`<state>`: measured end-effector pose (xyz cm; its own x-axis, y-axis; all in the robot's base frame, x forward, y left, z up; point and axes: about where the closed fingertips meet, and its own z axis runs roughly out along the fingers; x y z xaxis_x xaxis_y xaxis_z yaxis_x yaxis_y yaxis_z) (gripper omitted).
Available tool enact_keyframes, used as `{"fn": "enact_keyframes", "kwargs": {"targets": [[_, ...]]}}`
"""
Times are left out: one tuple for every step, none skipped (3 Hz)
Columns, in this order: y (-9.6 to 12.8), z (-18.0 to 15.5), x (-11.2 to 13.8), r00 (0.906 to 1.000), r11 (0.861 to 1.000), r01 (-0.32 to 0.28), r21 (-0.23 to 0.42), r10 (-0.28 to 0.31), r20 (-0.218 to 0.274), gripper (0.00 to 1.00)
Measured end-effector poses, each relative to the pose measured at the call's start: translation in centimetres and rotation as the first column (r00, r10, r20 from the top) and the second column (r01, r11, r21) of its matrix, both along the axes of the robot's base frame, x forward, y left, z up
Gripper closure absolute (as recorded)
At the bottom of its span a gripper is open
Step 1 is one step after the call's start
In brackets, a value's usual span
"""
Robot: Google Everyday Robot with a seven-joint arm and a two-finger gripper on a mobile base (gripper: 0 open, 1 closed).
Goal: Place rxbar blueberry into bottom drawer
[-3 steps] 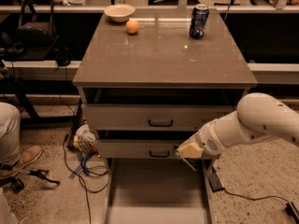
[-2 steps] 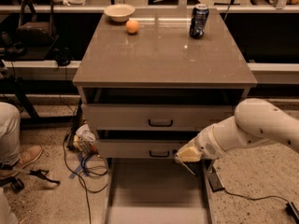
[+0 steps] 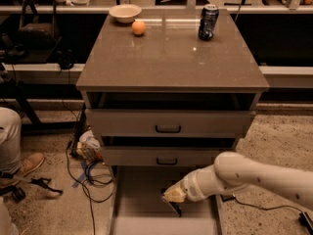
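The bottom drawer point(image 3: 139, 197) is pulled out below the cabinet, a shallow grey-beige tray with a plain floor. My gripper point(image 3: 173, 205) hangs low over the drawer's middle, at the end of the white arm point(image 3: 254, 177) that reaches in from the right. A dark tip shows under the gripper's yellowish end. I cannot make out the rxbar blueberry anywhere; it may be hidden at the gripper.
On the cabinet top point(image 3: 171, 58) stand a dark blue soda can point(image 3: 208, 21), an orange point(image 3: 139, 28) and a pale bowl point(image 3: 125, 12). Two upper drawers with black handles point(image 3: 167, 129) stand slightly open. Cables point(image 3: 90, 173) and a person's shoe point(image 3: 27, 165) lie left on the floor.
The arm has moved left and down, bringing the gripper from the drawer's right side to over its middle.
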<state>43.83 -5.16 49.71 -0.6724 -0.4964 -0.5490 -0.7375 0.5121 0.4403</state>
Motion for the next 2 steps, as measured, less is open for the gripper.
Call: {"fn": "enact_keyframes", "kwargs": {"targets": [[3.6, -6.1, 0.1, 0.9980, 0.995, 0.063, 0.082, -0.063, -0.007, 1.00], [6.8, -10.9, 1.1, 0.9900, 0.975, 0.140, 0.173, -0.140, -0.012, 1.00]]}}
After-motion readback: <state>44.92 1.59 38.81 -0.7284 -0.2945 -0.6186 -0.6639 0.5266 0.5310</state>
